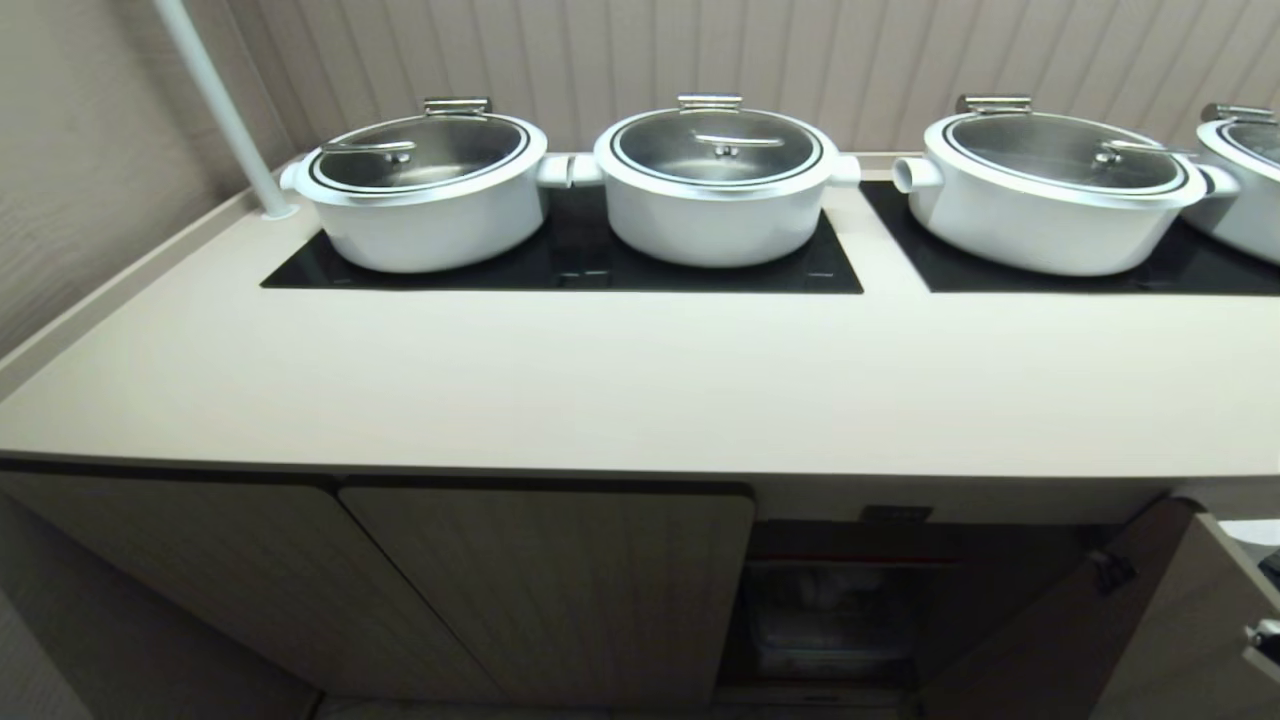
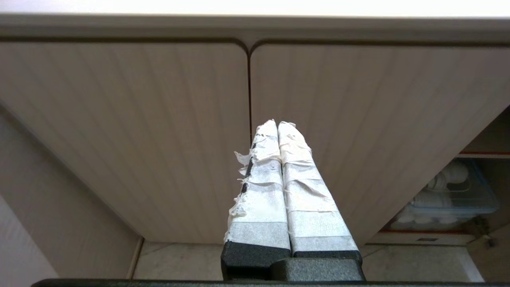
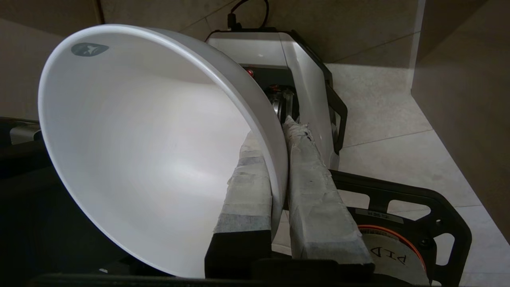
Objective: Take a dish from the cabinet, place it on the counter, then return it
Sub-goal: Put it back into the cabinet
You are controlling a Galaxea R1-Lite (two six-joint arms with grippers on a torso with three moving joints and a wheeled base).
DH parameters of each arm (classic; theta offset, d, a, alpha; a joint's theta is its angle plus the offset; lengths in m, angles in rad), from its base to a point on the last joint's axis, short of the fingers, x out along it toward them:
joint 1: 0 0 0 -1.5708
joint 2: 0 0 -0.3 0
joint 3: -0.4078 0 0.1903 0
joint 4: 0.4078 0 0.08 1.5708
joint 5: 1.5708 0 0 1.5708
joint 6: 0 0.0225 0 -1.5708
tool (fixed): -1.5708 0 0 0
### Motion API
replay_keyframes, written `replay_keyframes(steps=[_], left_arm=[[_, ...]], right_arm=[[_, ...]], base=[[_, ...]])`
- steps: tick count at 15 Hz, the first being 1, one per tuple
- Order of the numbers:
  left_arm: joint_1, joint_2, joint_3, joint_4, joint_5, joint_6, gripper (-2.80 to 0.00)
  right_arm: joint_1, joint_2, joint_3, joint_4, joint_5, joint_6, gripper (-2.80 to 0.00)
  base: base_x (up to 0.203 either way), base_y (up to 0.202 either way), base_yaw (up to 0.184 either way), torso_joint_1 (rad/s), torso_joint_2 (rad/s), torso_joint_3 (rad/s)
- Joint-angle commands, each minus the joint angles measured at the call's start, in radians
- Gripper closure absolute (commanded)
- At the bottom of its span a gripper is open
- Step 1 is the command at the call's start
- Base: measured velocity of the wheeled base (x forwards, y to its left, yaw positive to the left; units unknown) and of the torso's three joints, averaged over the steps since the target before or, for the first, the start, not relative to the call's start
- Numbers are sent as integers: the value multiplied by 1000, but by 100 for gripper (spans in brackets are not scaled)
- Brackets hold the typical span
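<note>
Beige surface: counter (image 1: 620,380), long and smooth, bare across its front half.
Cooktop panels: two black glass panels (image 1: 570,262) set into the counter at the back.
Pots: white lidded pots (image 1: 718,185) stand in a row on the panels; four are visible, the rightmost cut by the frame edge.
Cabinet: cabinet (image 1: 540,590) below the counter; two left doors shut, the right bay open, its door (image 1: 1060,640) swung outward. A clear bin (image 2: 454,195) of white ware sits on the inner shelf.
Dish: dish (image 3: 151,151), white bowl, tilted on edge, clear of the counter and outside the cabinet, above tiled floor (image 3: 390,131) and the robot base.
Right gripper: right gripper (image 3: 279,139), jaws narrow, pinching the dish rim, one finger inside and one outside.
Left gripper: left gripper (image 2: 277,124), jaws pressed together, empty, facing the shut doors.
</note>
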Motion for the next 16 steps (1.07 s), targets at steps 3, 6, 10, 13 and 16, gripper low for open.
replay_keyframes(steps=[3, 6, 10, 13, 16], left_arm=[[0, 0, -1, -1, 0, 0, 0], [1, 0, 0, -1, 0, 0, 0], [0, 0, 0, -1, 0, 0, 0], [0, 0, 1, -1, 0, 0, 0], [0, 0, 1, -1, 0, 0, 0]], right_arm=[[0, 1, 3, 4, 1, 3, 0], [0, 2, 8, 4, 1, 3, 0], [0, 3, 13, 3, 1, 3, 0], [0, 4, 15, 3, 1, 3, 0], [0, 4, 13, 3, 1, 3, 0]], base=[[0, 0, 0, -160, 371, 200], [0, 0, 0, -198, 442, 245], [0, 0, 0, -240, 540, 304], [0, 0, 0, -232, 531, 309], [0, 0, 0, -214, 521, 296]])
